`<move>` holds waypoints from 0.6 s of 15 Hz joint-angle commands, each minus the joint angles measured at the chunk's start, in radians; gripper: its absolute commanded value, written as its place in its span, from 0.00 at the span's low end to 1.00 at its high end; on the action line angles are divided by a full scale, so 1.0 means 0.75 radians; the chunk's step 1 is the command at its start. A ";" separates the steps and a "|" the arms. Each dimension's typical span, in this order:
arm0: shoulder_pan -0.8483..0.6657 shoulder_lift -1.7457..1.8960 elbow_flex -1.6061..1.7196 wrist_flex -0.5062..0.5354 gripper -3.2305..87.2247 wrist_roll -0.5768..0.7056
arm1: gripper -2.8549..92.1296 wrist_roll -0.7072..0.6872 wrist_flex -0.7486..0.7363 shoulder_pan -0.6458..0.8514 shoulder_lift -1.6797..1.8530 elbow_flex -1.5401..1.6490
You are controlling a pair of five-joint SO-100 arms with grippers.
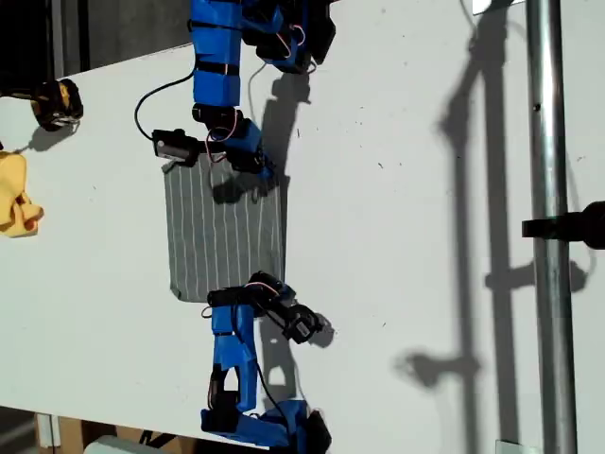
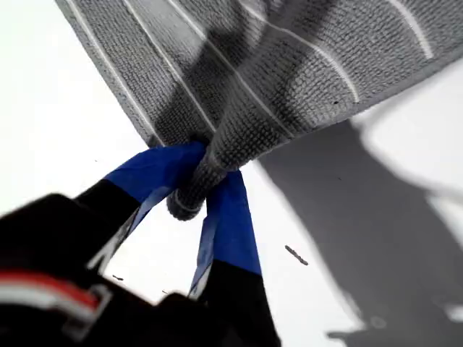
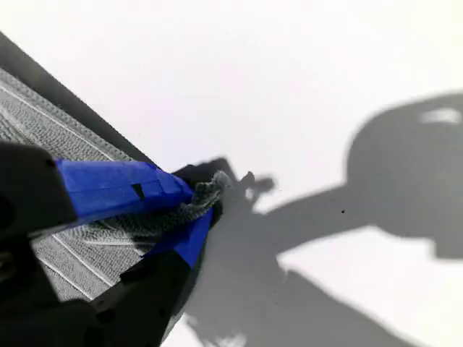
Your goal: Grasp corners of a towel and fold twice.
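Towel [image 1: 225, 232] flat on bench [image 1: 406, 236]. First pincer [image 2: 194, 194] clamped on corner; second pincer [image 3: 197, 206] likewise, opposite corner of same towel edge. Lift both corners evenly, keep edge taut, carry across towel.

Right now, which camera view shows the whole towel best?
The exterior view: the towel lies almost fully visible between both arms. The first wrist view shows one bunched corner and nearby stripes; the second wrist view shows only a pinched corner and an edge strip.

Hard, bright light w/ glare blowing out the flat white table [image 1: 406, 236]; crisp dark shadows fall toward the exterior view's right. Wrist views are soft up close, esp. the dark gripper bodies, bg washed out.
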 commanded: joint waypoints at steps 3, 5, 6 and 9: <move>0.033 0.018 -0.131 0.119 0.01 -0.014 | 0.03 -0.006 0.031 -0.027 0.108 -0.022; 0.106 0.029 -0.258 0.202 0.01 -0.022 | 0.03 0.004 0.070 -0.078 0.196 -0.029; 0.153 0.041 -0.315 0.239 0.01 -0.031 | 0.03 0.006 0.100 -0.115 0.243 -0.035; 0.299 0.157 -0.325 0.254 0.01 -0.063 | 0.03 0.043 0.170 -0.295 0.323 -0.061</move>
